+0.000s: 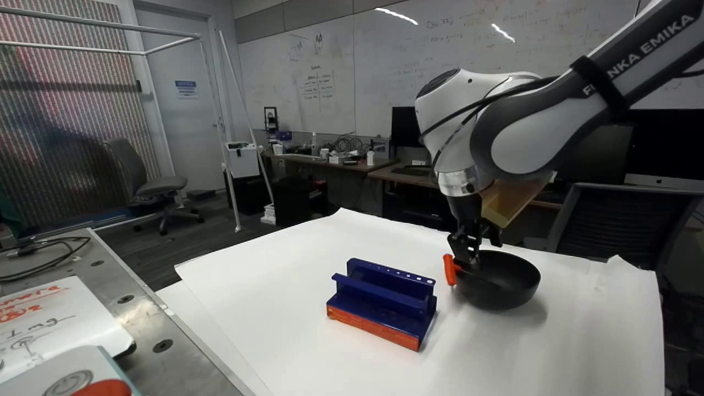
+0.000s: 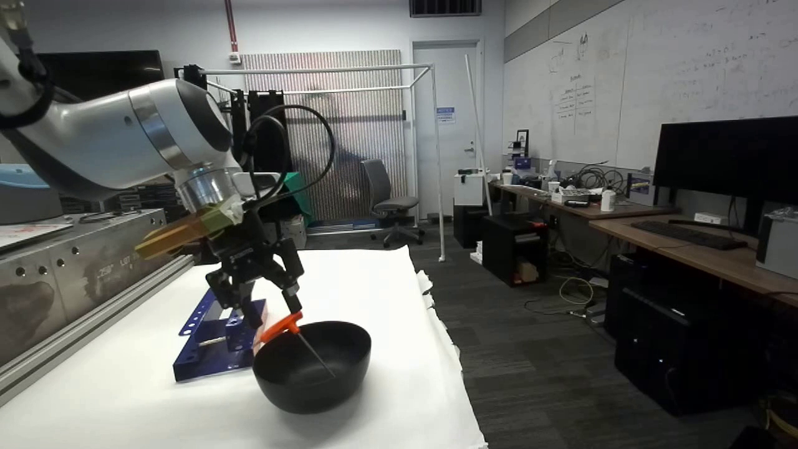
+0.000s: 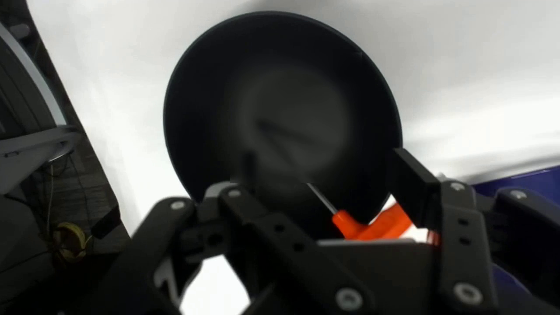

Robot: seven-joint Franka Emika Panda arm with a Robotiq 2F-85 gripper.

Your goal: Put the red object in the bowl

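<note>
The red object is a T-handled tool with a red-orange handle (image 1: pixel 450 269) and a thin metal shaft. In both exterior views the handle (image 2: pixel 280 327) is at the rim of the black bowl (image 2: pixel 312 391), and the shaft slants down inside the bowl. In the wrist view the handle (image 3: pixel 380 225) shows between the fingers, partly hidden by one finger and the gripper body. The round bowl (image 3: pixel 280 48) fills the middle there; it also shows in an exterior view (image 1: pixel 498 294). My gripper (image 2: pixel 273 309) is open just above the handle, fingers apart; contact cannot be told.
A blue rack (image 1: pixel 379 291) with an orange-red base side stands beside the bowl on the white-covered table (image 1: pixel 264 286). A metal bench (image 1: pixel 143 319) runs along the table's edge. A desk with a monitor (image 2: pixel 723 159) stands beyond the table.
</note>
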